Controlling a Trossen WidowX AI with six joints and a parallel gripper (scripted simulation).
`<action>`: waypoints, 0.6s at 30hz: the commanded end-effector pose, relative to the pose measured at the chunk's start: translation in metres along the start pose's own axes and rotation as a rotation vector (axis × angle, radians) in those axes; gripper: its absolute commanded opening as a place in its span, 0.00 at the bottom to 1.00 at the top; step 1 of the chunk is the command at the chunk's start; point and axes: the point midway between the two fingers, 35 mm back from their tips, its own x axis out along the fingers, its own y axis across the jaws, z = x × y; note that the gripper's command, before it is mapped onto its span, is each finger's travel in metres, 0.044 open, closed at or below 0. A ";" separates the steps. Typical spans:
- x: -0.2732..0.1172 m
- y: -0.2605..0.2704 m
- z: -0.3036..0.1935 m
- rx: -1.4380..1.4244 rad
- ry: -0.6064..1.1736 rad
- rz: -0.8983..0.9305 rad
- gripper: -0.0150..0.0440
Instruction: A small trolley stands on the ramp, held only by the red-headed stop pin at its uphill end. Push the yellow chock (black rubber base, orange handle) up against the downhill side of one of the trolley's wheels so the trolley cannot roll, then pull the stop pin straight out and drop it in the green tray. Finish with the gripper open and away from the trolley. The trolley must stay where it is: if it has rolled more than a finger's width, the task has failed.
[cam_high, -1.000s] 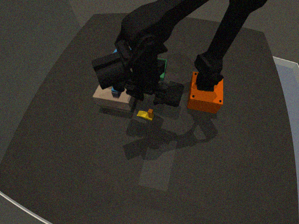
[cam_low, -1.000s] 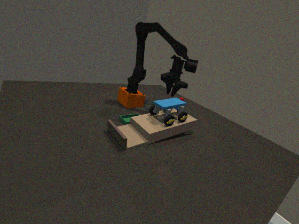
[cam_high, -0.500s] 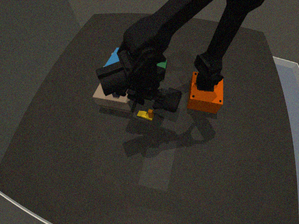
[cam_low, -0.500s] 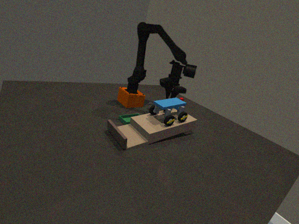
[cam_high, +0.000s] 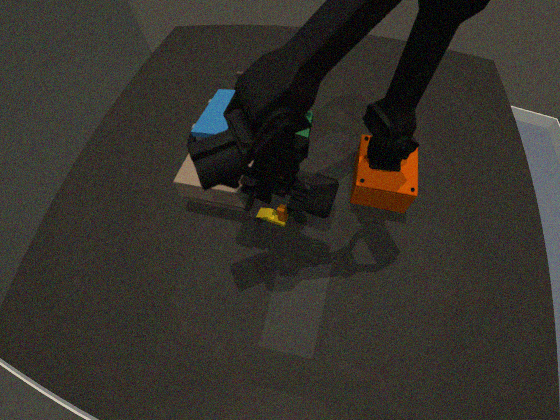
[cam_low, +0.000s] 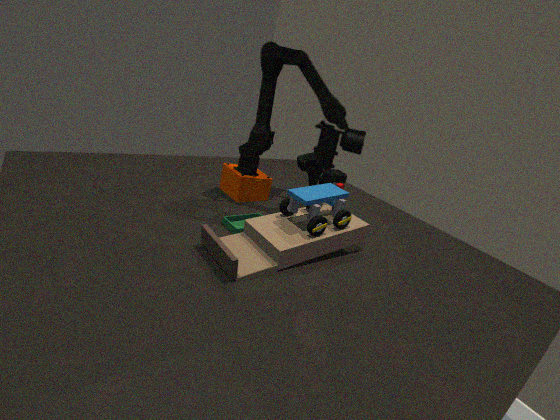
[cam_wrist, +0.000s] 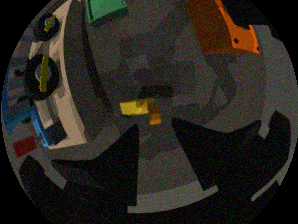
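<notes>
The yellow chock (cam_high: 267, 215) (cam_wrist: 131, 108) lies on the table beside the ramp (cam_high: 212, 194) (cam_low: 320, 249) (cam_wrist: 77, 125), its orange handle (cam_high: 282, 212) (cam_wrist: 155, 120) sticking out to one side. My gripper (cam_wrist: 154, 124) is partly open and empty, pointing down above the chock; the handle shows between the fingertips in the wrist view. The blue trolley (cam_high: 215, 115) (cam_low: 318, 193) stands on the ramp. The red-headed stop pin (cam_low: 339, 185) (cam_wrist: 25, 146) is at its uphill end, hidden in the top view. The green tray (cam_high: 305, 133) (cam_low: 232, 226) (cam_wrist: 107, 18) lies beside the ramp.
The orange arm base (cam_high: 382, 201) (cam_low: 245, 190) (cam_wrist: 215, 30) stands across from the ramp, beyond the chock. An upright end board (cam_low: 219, 251) closes the ramp's low end. The ramp and trolley are close beside the gripper.
</notes>
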 end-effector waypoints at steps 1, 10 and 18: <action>0.009 -0.001 0.001 0.005 -0.004 -0.009 0.58; 0.023 -0.002 0.001 0.005 -0.004 -0.009 0.58; 0.027 -0.002 0.001 0.005 -0.005 -0.009 0.58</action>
